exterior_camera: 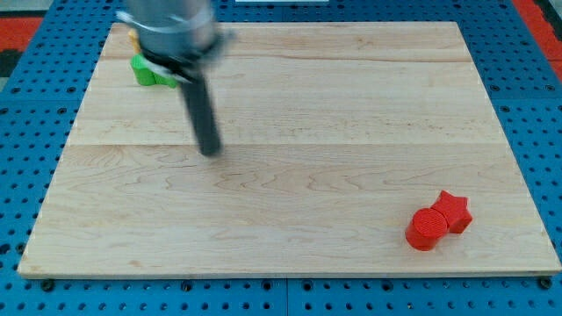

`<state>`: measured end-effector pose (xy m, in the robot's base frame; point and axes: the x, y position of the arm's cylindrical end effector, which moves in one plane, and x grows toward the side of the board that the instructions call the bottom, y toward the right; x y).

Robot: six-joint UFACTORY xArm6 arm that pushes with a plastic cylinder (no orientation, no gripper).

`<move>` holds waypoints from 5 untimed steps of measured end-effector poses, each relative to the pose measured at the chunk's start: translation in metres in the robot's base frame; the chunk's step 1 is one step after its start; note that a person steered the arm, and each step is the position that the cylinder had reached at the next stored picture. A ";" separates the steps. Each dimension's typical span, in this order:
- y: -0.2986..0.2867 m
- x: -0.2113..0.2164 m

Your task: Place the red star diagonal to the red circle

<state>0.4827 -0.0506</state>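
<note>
The red star [454, 211] lies near the board's lower right, touching the red circle [426, 230], which sits just below and left of it. My tip [210, 152] is on the board left of centre, far to the left of and above both red blocks, touching no block.
A green block [147, 71] lies at the upper left, partly hidden by the arm, with a bit of an orange block [132, 38] above it. The wooden board [351, 105] rests on a blue pegboard table [26, 132].
</note>
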 end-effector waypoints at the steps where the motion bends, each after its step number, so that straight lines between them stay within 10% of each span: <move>1: 0.103 0.063; 3: 0.168 0.135; 5: 0.264 0.100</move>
